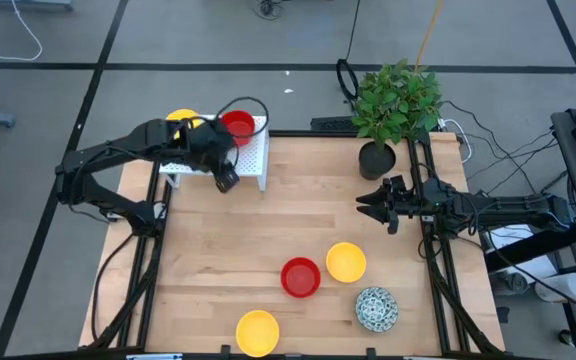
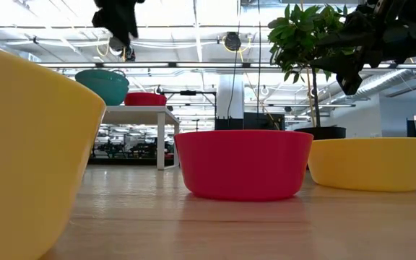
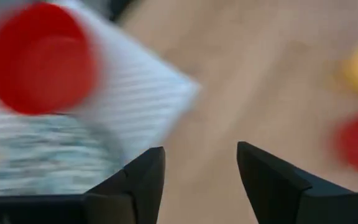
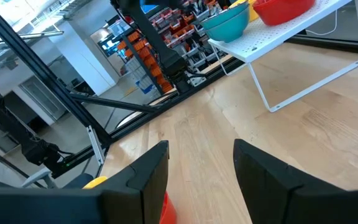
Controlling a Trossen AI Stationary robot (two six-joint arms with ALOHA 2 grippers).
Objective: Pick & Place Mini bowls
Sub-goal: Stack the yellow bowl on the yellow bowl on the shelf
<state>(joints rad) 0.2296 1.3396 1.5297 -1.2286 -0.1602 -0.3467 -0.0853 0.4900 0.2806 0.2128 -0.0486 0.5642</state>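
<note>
Left arm at the shelf, four mini bowls loose on the table.

High view: left gripper (image 1: 226,180) hangs over the white rack's (image 1: 253,160) front edge, probably positioned to leave it; a red bowl (image 1: 238,124) and a yellow bowl (image 1: 181,118) sit on the rack. Red bowl (image 1: 300,276), two yellow (image 1: 346,261) (image 1: 257,331) and a speckled bowl (image 1: 376,308) lie well apart from it. Right gripper (image 1: 368,205) waits by the plant pot (image 1: 376,158).
Low view: bowls rest upright.
Left wrist view: jaws parted, empty.
Right wrist view: jaws parted, empty.
</note>
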